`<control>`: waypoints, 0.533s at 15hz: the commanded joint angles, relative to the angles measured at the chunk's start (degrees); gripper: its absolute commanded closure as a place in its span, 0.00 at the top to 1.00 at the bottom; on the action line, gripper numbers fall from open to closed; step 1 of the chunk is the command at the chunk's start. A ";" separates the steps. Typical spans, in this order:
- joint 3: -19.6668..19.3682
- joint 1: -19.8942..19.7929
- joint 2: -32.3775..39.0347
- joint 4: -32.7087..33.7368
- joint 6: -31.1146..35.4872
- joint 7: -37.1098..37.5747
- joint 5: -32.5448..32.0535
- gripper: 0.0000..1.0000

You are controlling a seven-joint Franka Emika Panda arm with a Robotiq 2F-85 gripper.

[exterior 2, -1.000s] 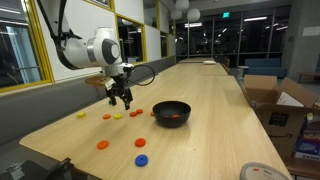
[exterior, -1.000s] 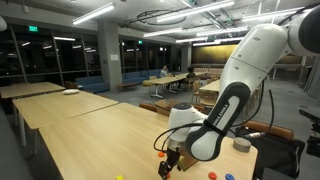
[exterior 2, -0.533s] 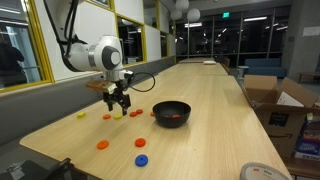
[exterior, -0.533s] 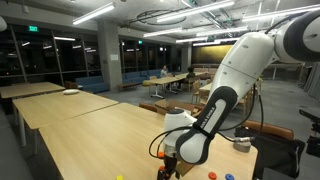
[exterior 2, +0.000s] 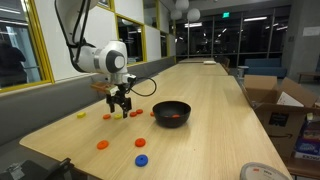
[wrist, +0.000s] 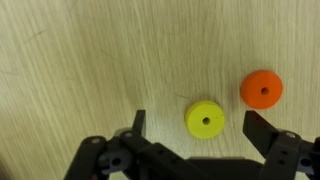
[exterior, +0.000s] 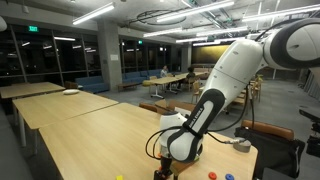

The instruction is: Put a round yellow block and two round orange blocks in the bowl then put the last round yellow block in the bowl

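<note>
Open-plan office, long tables (exterior: 95, 128), strip lights (exterior: 92, 14)

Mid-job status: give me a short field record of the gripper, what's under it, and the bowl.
gripper: open, empty, above the table
under gripper: round yellow block, flat on the table, between the open jaws
beside it: round orange block, outside the gripper's span, apart from the yellow one
bowl: black, off to one side of the gripper, something orange-red inside

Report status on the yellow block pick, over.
Gripper open, poised over round yellow block, not gripping. Round orange block beside it, apart. Nothing blocking the black bowl.
</note>
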 commanded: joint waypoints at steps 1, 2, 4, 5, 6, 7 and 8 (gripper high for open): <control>0.65 -0.62 1.15 2.16 -1.09 -0.81 2.05 1.00; 0.34 -0.27 1.17 2.01 -0.54 -0.37 1.90 1.00; -1.32 1.53 1.15 1.16 1.67 1.82 0.28 1.00; -1.90 2.20 1.13 0.80 2.46 2.55 -0.20 1.00; -2.52 3.01 1.17 0.37 3.55 3.31 -0.69 1.00; -3.12 3.76 1.27 0.09 4.44 4.05 -1.11 1.00; -4.00 4.92 1.45 -0.22 5.56 5.22 -1.79 1.00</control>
